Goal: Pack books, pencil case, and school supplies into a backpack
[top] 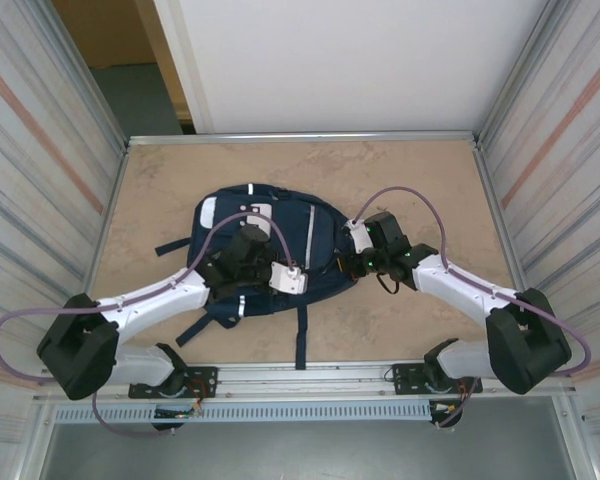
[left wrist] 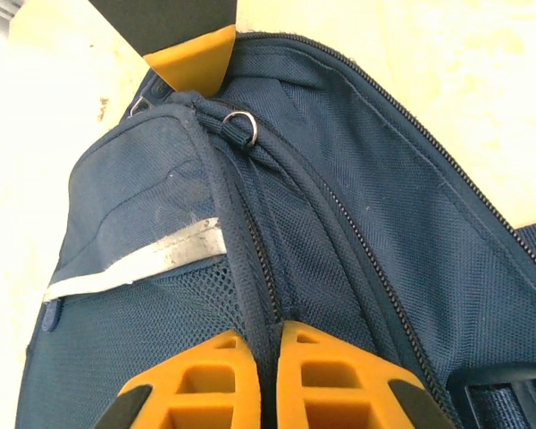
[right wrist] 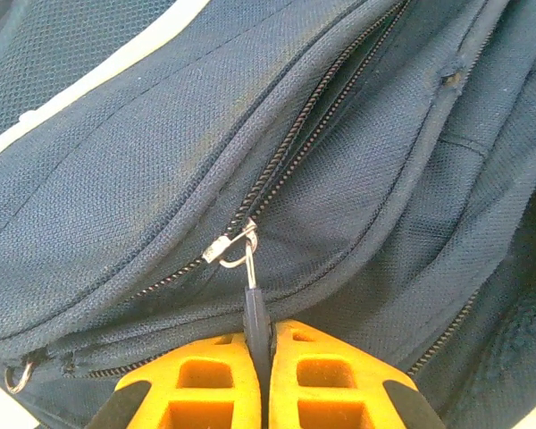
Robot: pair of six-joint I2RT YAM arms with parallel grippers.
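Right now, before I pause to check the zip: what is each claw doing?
Left claw: shut on a fabric strip of the backpack.
Right claw: shut on the backpack's zip pull.

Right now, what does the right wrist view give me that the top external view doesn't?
Right wrist: the right claw is shut on the dark zip pull, which hangs from a metal slider. The zip's teeth look parted beyond the slider.
Top external: the whole backpack lies flat on the table, with the left arm reaching over it and the right arm at its right side.
Both: navy backpack fabric with a pale stripe.
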